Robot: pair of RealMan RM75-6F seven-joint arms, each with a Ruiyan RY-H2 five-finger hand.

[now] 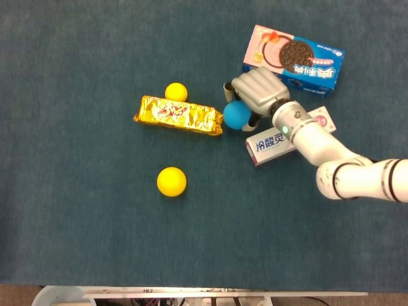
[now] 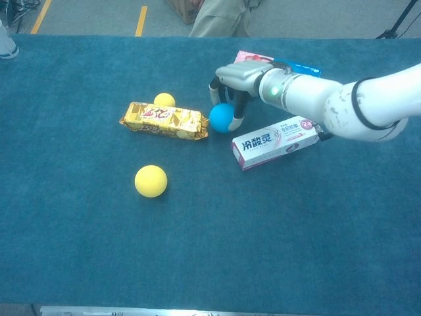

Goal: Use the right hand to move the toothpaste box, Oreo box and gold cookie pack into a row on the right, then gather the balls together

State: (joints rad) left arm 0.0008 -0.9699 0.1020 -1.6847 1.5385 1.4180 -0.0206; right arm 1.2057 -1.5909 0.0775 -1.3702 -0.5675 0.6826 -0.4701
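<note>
My right hand (image 1: pixel 257 90) cups the blue ball (image 1: pixel 236 115), fingers curled over it, though I cannot tell if I truly grip it. It sits just beside the gold cookie pack (image 1: pixel 178 115). I should close gently and lift it off the table, not the pack

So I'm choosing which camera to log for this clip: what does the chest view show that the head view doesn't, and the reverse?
Only the chest view shows the floor beyond the table, with a yellow floor line and a person's legs. Only the head view shows the Oreo box nearly whole from above; in the chest view the right hand hides most of it. Both show the right hand cupped over the blue ball, the gold cookie pack, the toothpaste box and two yellow balls. The left hand appears in neither.
</note>
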